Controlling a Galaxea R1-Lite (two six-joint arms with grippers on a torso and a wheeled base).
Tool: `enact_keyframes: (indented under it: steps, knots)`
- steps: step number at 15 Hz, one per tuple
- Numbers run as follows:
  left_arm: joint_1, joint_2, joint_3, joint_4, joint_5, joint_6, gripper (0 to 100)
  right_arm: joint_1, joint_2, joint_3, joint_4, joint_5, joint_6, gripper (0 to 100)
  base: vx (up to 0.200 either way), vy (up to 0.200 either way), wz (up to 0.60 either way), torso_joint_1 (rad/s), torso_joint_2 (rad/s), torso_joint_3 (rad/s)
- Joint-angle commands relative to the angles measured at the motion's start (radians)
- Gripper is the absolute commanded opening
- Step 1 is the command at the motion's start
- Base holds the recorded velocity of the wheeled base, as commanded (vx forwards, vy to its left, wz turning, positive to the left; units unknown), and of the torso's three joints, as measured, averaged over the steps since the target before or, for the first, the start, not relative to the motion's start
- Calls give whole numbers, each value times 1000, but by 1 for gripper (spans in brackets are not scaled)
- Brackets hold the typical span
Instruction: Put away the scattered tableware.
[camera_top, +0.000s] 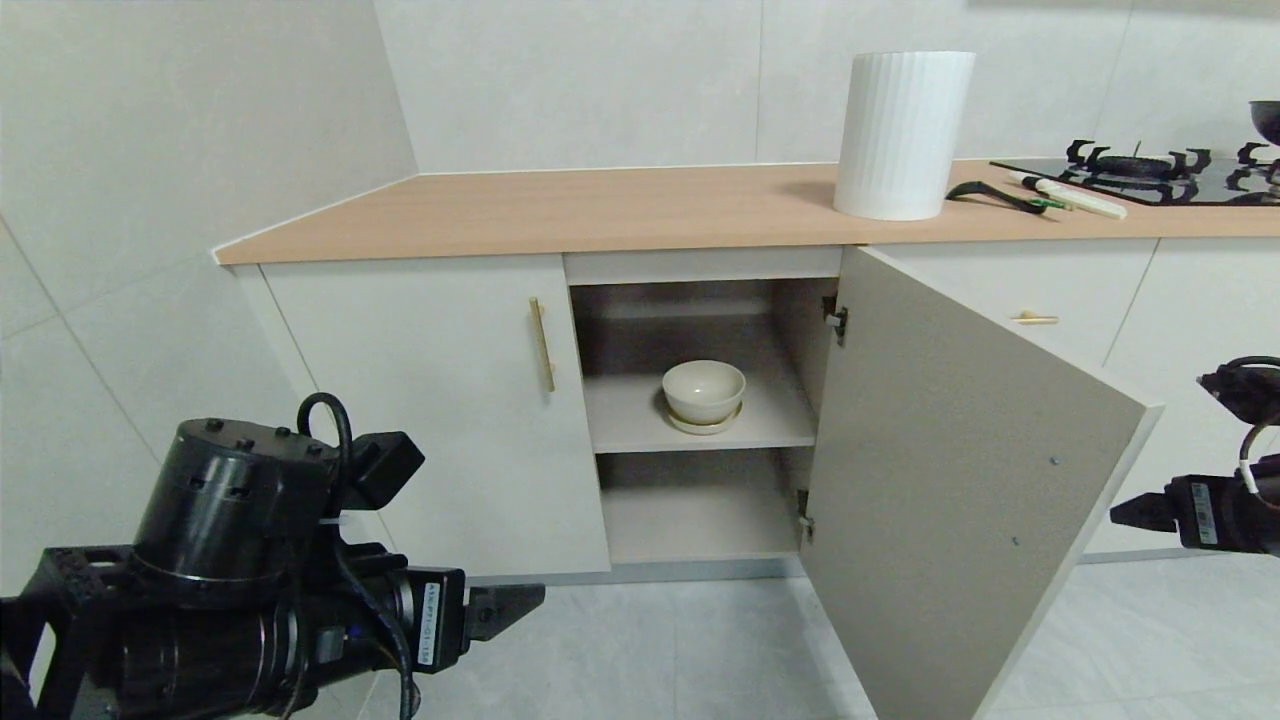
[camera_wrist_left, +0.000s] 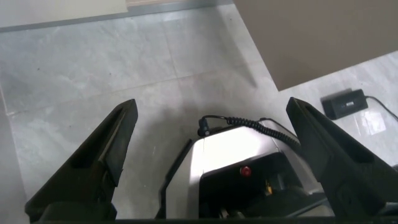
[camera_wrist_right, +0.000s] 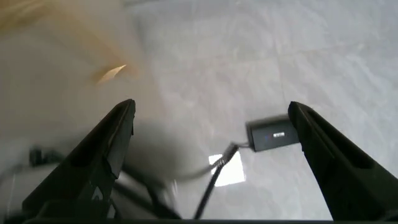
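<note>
Currently, the bowl (camera_top: 703, 390) is sitting on the cabinet shelf (camera_top: 625, 418).
Left gripper (camera_wrist_left: 211, 104) and right gripper (camera_wrist_right: 211, 104) are hanging spread apart, empty.

The cabinet door (camera_top: 950, 480) stands swung open toward the near right. On the middle shelf (camera_top: 630, 420) a pale bowl (camera_top: 703, 388) sits on a small plate (camera_top: 703, 425). The wooden countertop (camera_top: 600, 210) above carries a white ribbed canister (camera_top: 903, 135), with a dark utensil (camera_top: 990, 193) and a pale utensil (camera_top: 1075, 197) just right of it, beside the hob (camera_top: 1150, 180). The left gripper (camera_top: 510, 605) hangs low at near left, and the right gripper (camera_top: 1135, 512) is at the right edge, beyond the door.
</note>
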Motion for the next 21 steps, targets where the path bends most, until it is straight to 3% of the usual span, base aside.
enact_keyframes:
  steps: [1, 4, 11, 16, 21]
  knots:
    - [0, 1, 0, 0, 0, 0, 100, -25, 90, 0, -71, -2, 40, 100, 0, 0, 0, 0, 0, 0]
    - [0, 1, 0, 0, 0, 0, 100, -26, 131, 2, -173, -2, 97, 100, 0, 0, 0, 0, 0, 0]
    - [0, 0, -2, 0, 0, -2, 100, 34, 136, 10, -177, 1, 140, 100, 0, 0, 0, 0, 0, 0]
    - [0, 0, -2, -2, 0, -2, 100, 149, 140, 19, -177, 1, 200, 100, 0, 0, 0, 0, 0, 0]
    - [0, -5, -2, 0, 0, -2, 100, 319, 197, 23, -225, -2, 258, 100, 0, 0, 0, 0, 0, 0]
